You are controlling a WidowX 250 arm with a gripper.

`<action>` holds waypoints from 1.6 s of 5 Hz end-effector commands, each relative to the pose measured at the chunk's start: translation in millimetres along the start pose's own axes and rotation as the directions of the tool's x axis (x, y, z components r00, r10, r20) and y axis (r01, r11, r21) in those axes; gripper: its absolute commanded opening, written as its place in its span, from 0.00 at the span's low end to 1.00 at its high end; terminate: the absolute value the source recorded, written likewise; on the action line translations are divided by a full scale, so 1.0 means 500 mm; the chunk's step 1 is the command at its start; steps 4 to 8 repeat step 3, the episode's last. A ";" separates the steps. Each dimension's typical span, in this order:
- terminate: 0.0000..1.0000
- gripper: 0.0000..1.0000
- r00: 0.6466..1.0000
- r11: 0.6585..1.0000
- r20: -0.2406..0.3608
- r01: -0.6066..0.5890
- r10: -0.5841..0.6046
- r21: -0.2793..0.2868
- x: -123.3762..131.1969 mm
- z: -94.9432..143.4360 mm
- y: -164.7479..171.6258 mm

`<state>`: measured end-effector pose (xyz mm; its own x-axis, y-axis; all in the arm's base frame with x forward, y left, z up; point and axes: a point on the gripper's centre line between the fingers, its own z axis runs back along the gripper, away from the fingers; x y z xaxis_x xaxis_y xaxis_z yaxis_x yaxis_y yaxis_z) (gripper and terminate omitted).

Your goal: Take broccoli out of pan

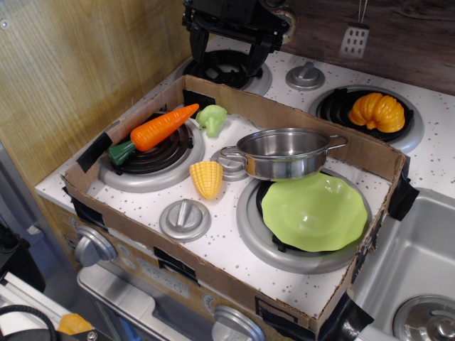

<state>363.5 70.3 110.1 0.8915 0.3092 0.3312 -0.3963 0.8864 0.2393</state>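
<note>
The broccoli (212, 117), a small pale-green floret, lies on the white stovetop beside the tip of the orange carrot (158, 129), outside the pan. The shiny steel pan (283, 152) stands on the middle of the stovetop, above the lime-green plate (315, 211), and nothing shows inside it. My gripper (226, 44) is at the top of the view, raised above the back left burner, open with its two black fingers spread wide and nothing between them.
A cardboard frame (370, 153) walls in the front part of the stovetop. A yellow corn cob (207, 179) lies left of the pan. An orange pumpkin (375, 111) sits on the back right burner. A sink (419, 284) is at the lower right.
</note>
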 end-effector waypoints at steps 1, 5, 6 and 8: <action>0.00 1.00 0.994 0.997 0.099 -0.036 0.042 -0.065 0.032 0.073 -0.001; 1.00 1.00 0.994 0.997 0.099 -0.036 0.042 -0.065 0.032 0.073 -0.001; 1.00 1.00 0.994 0.997 0.099 -0.036 0.042 -0.065 0.032 0.073 -0.001; 1.00 1.00 0.994 0.997 0.099 -0.036 0.042 -0.065 0.032 0.073 -0.001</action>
